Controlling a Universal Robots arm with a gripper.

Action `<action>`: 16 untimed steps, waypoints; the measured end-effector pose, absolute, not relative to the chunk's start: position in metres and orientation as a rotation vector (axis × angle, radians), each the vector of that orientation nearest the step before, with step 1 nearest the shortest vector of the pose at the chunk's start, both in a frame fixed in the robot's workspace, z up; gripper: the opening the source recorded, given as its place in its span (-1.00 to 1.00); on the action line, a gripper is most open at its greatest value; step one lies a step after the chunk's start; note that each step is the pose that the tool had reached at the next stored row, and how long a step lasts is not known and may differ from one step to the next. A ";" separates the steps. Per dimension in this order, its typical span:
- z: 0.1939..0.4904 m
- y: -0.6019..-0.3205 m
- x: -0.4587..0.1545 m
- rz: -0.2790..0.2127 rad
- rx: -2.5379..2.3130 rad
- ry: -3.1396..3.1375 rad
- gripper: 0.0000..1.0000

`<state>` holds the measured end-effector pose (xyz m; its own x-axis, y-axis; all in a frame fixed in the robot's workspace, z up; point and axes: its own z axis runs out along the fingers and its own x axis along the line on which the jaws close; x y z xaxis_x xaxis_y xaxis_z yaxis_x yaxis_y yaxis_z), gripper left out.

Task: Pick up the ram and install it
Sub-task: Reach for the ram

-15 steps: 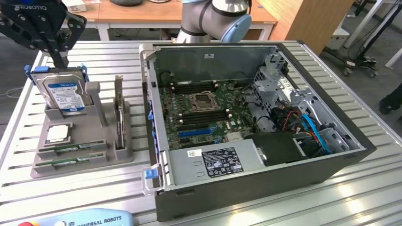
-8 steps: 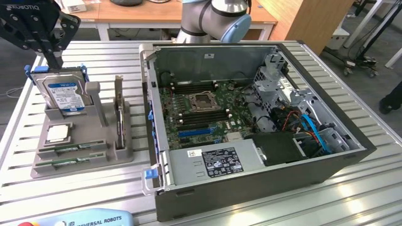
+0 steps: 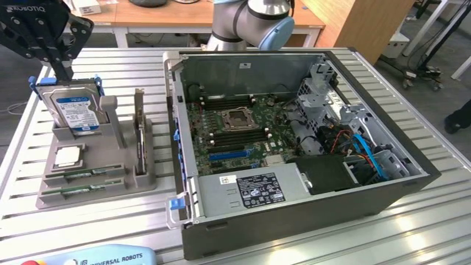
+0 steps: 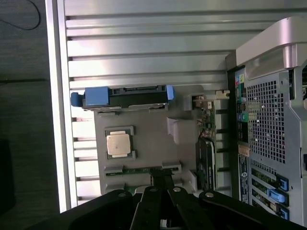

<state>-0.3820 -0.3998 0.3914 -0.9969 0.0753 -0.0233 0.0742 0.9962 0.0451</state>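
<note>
Aluminium slats form the table [image 3: 22, 182] that carries everything; above the part of it on the exterior view's left hangs the gripper [image 3: 65, 74], its jaws pressed together to a narrow point with nothing between them; in the wrist view the gripper [image 4: 160, 175] shows the same shut black fingers [image 4: 152, 201], hanging above a grey holder [image 4: 148, 143]; in the exterior view the tips sit just over the top edge of the hard drive [image 3: 74, 110], a silver block with a blue-white label that stands upright at the back of the grey holder [image 3: 88, 196]; whether they touch it I cannot tell; in front of the drive lies the square silver processor [image 3: 68, 156] in its recess; just past it the ram [image 3: 83, 176], a thin green stick, rests on edge in a slot of the holder, untouched, and it shows in the wrist view as a green strip [image 4: 136, 170] beside the fingertips; a second stick [image 3: 79, 190] stands in the next slot; a taller card [image 3: 140, 132] stands on edge at the holder's side; beyond it, toward the exterior view's right, sits the open computer case [image 3: 294, 215] with its motherboard [image 3: 235, 124] exposed.
</note>
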 end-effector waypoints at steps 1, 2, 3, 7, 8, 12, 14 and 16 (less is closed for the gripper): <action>0.391 -0.400 -0.382 0.069 0.117 3.114 -0.80; 0.391 -0.401 -0.382 0.069 0.117 3.114 -0.80; 0.391 -0.401 -0.382 0.069 0.117 3.114 -0.80; 0.391 -0.403 -0.383 0.069 0.117 3.114 -0.80; 0.391 -0.403 -0.383 0.069 0.117 3.114 -0.80; 0.391 -0.405 -0.383 0.069 0.116 3.114 -0.80; 0.391 -0.406 -0.384 0.069 0.117 3.114 -0.80; 0.391 -0.407 -0.384 0.069 0.117 3.114 -0.80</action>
